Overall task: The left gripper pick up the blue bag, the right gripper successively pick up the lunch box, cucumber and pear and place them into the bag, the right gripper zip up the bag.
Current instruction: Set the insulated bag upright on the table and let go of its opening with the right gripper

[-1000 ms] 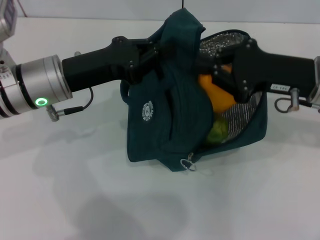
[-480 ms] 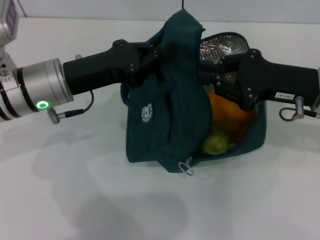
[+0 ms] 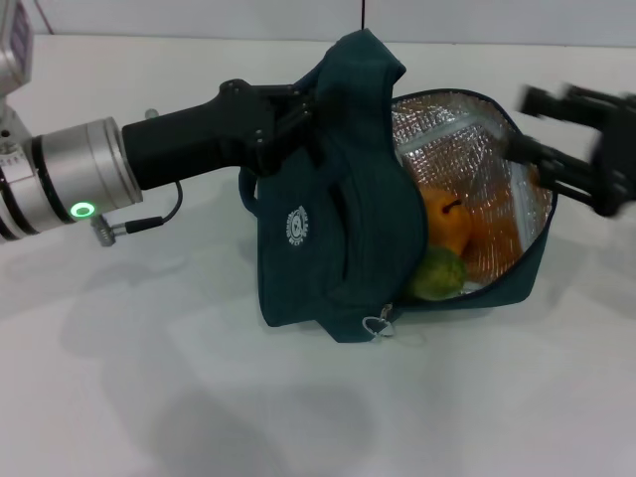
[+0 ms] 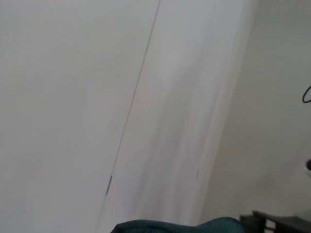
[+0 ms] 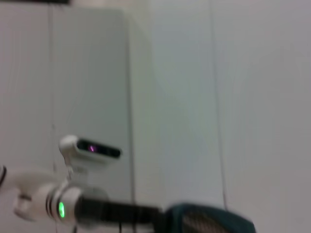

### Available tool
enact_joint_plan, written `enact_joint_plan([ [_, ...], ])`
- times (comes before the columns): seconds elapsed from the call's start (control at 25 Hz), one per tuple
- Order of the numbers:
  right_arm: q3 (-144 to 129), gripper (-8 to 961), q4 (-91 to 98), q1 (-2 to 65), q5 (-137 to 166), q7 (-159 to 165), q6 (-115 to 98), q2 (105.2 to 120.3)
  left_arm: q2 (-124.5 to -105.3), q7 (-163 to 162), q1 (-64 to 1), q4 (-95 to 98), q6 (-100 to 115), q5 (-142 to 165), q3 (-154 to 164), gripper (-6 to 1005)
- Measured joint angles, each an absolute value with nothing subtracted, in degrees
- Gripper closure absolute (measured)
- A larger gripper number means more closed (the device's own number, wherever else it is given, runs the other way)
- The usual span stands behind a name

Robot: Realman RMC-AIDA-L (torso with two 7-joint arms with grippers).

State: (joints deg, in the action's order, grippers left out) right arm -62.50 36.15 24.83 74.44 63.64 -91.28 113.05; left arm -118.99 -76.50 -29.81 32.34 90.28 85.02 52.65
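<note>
My left gripper (image 3: 312, 105) is shut on the top fabric of the blue bag (image 3: 333, 234) and holds it up with its mouth facing right; the fingertips are buried in the cloth. Inside, against the silver lining, the orange pear (image 3: 447, 225) rests on the green end of the cucumber (image 3: 437, 274). The lunch box is hidden inside the bag. My right gripper (image 3: 527, 124) hangs open and empty just outside the bag's mouth, at its upper right edge. The silver zipper pull (image 3: 378, 326) dangles at the bag's lower front corner.
The bag's bottom rests on the white table (image 3: 199, 397). The left wrist view shows only a strip of bag fabric (image 4: 175, 226) under a pale wall. The right wrist view shows my left arm's green ring (image 5: 60, 209) and the bag's rim (image 5: 209, 221).
My right gripper has let go of the bag's rim and drawn back to the right, out of the bag. The pear still rests on the cucumber and the bag's mouth gapes wider.
</note>
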Motion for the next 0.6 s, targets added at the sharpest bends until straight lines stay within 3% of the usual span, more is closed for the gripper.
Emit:
enact_joint_plan([
  [0.12,-62.45,445,35.33,22.37,75.84,63.59,-91.15,110.24,-119.02,-76.23,-29.84,32.35,89.75,85.02,52.64,964],
  [0.28,-62.43,443,30.50,21.33,77.46,63.57,-91.75,107.37,-119.16,-75.37,-30.00,32.34,89.49,85.08,52.89,964],
  [0.6,-62.34,444,29.68,21.30,87.07,65.37,-90.00,107.32,-119.18,-75.15,-30.80,32.34,89.29,85.23,53.09,964],
])
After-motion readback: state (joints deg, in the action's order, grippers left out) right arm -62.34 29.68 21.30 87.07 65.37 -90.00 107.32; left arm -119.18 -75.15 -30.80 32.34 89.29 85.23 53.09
